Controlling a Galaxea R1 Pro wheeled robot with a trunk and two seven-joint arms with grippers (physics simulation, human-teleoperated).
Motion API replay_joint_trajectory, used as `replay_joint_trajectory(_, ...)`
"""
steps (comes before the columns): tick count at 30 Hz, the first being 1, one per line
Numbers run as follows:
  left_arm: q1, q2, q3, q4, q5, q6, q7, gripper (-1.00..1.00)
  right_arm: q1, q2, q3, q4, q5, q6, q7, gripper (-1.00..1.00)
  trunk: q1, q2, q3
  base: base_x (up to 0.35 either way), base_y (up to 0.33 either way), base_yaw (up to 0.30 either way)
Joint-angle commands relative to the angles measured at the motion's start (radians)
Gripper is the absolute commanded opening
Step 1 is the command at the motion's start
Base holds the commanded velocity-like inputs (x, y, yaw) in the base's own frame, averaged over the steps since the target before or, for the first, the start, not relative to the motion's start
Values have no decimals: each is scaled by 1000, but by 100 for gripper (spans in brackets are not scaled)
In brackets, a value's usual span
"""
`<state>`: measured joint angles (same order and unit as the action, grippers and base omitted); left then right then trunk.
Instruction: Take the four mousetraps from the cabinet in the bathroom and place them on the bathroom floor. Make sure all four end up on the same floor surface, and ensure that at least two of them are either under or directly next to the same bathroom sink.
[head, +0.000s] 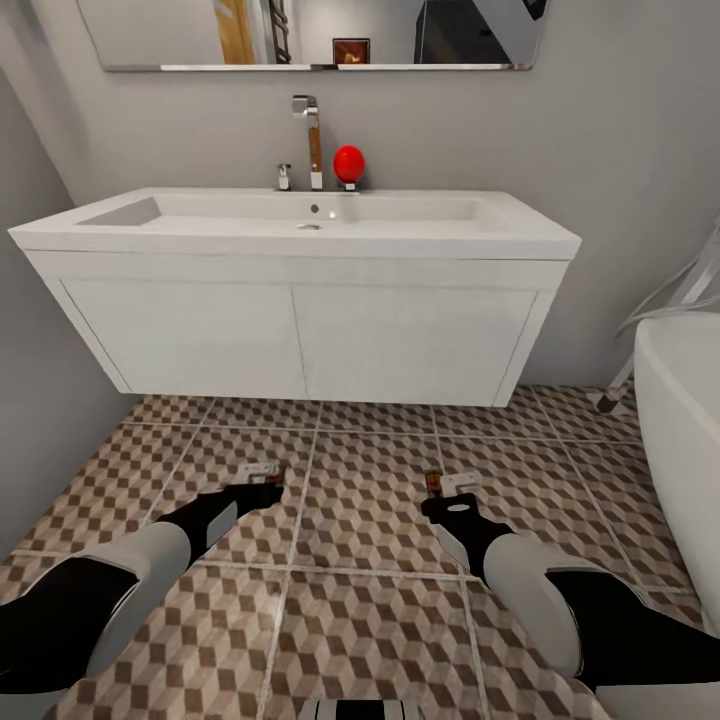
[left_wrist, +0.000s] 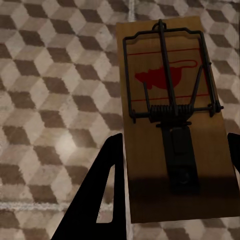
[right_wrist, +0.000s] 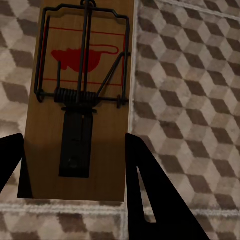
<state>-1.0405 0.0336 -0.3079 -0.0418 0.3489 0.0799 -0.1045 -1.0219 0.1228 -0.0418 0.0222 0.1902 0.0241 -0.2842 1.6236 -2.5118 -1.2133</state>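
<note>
Left pincer (left_wrist: 172, 185) grips a wooden mousetrap (left_wrist: 172, 115) between its dark fingers (left_wrist: 107, 190), above the cube-patterned bathroom floor (left_wrist: 45, 100). Right pincer (right_wrist: 75, 170) likewise clamps a second mousetrap (right_wrist: 82, 100). Seen from the head, both arms reach forward over the tiles in front of the white wall-hung sink (head: 300, 225); the traps look tiny there, apparently held just off the floor.

the sink (head: 300, 235) hangs on the wall behind the bathroom floor (head: 370, 500), with a tub (head: 685, 420) to its right. 2 mousetraps sit in front of the sink, above the floor: 1 (left_wrist: 170, 120) in the left gripper (head: 262, 482), 1 (right_wrist: 82, 100) in the right gripper (head: 448, 492).
</note>
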Motion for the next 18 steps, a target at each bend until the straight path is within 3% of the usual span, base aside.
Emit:
replay_joint_trajectory(1, 0, 0, -7, -3, 3, 4, -1, -100, -1, 1, -4, 2, 7, 1, -3, -100, 0, 0, -1, 0, 0, 9)
replay_joint_trajectory(8, 0, -3, -5, -5, -28, -1, 0, -100, -1, -1, -4, 2, 7, 0, -3, -100, 0, 0, -1, 0, 0, -9)
replay_joint_trajectory(18, 0, -3, -5, -6, -31, 0, 0, -100, -1, -2, -4, 2, 4, 1, -3, -100, 0, 0, -1, 0, 0, -170)
